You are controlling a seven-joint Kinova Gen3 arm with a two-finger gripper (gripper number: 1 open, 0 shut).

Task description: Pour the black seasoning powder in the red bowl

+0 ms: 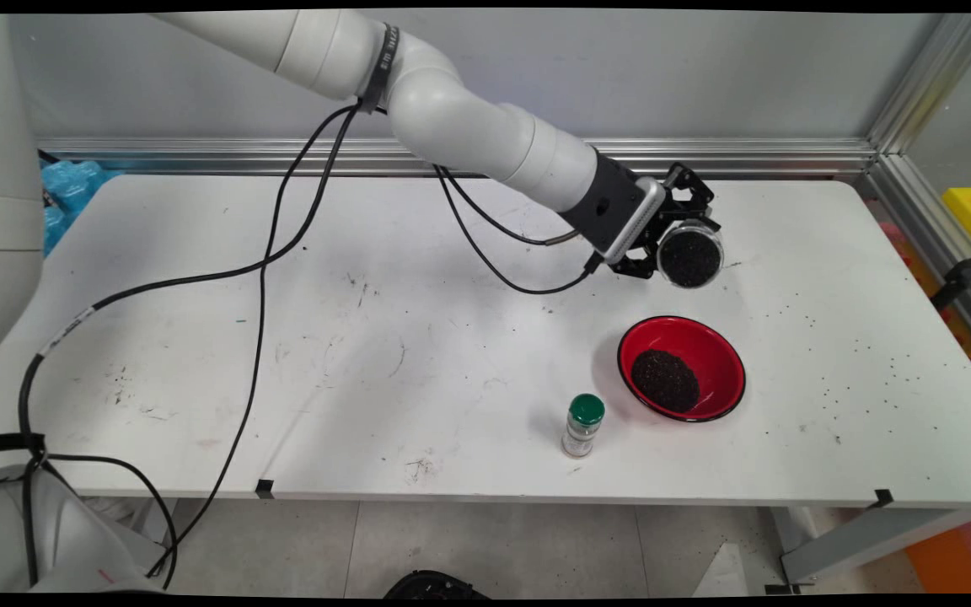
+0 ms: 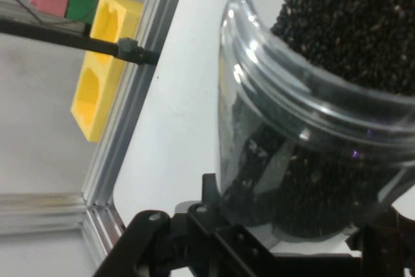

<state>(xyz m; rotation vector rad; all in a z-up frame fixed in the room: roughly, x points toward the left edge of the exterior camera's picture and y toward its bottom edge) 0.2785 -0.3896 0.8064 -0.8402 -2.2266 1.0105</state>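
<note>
My gripper (image 1: 678, 240) is shut on a clear plastic jar (image 1: 689, 255) full of small black grains, held tipped on its side above the table's far right part. Its open mouth faces the camera in the main view. In the hand view the clear jar (image 2: 305, 128) fills the right half, its threaded rim up and the grains heaped inside. Below and in front of the jar stands a red bowl (image 1: 717, 354) with a mound of the same black grains (image 1: 664, 380) in it. A small shaker bottle with a green cap (image 1: 582, 425) stands upright left of the bowl.
Loose black grains (image 1: 890, 362) lie scattered over the table's right side. Black cables (image 1: 266, 253) hang from the arm across the table's left half. An aluminium frame rail (image 1: 924, 211) runs along the back and right edges, with yellow blocks (image 2: 107, 63) beyond it.
</note>
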